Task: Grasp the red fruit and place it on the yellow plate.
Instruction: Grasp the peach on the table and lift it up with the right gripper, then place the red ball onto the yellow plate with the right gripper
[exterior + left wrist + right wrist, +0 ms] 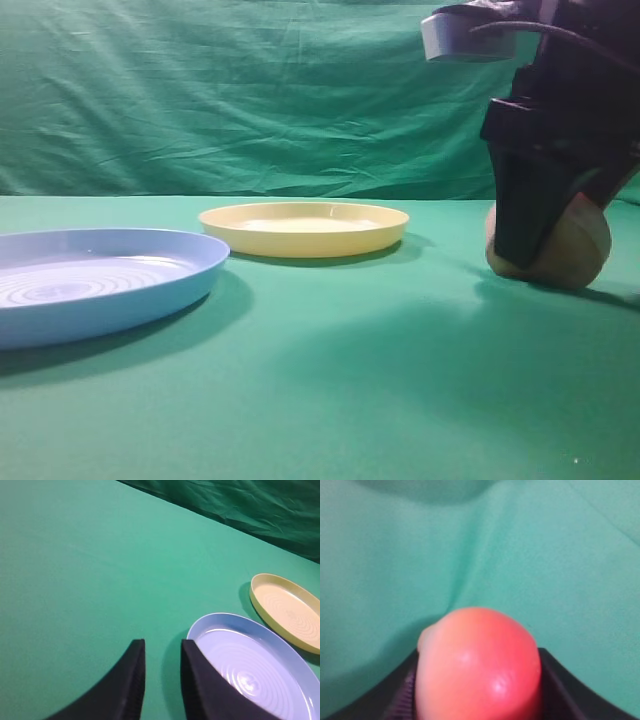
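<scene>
**Right hand on fruit, carry to plate not started**

Right hand [545, 225], black, down on the tabletop at the right of the high view, its fingers either side of the small smooth dome-shaped red fruit [477, 665]. Wrist view shows the fruit filling the gap between the dark fingers, so it looks held, but I can't tell if the grip is fully tight. In the high view the fruit [575, 245] looks tan, low against the green cloth tabletop [380, 390]; resting or just lifted, can't tell.

The round shallow pale yellow plastic plate [305, 228] sits bare, well apart to the left of the fruit. Judgement: grasp about made; lift, carry and release all left.

Left hand [162, 680] idle above the cloth, fingers narrow, nothing between them, just beside the light blue ringed plate [250, 665].

Hidden: the right arm cut off at the frame edge, much of the fruit covered by the fingers, the wrist view blurred.
</scene>
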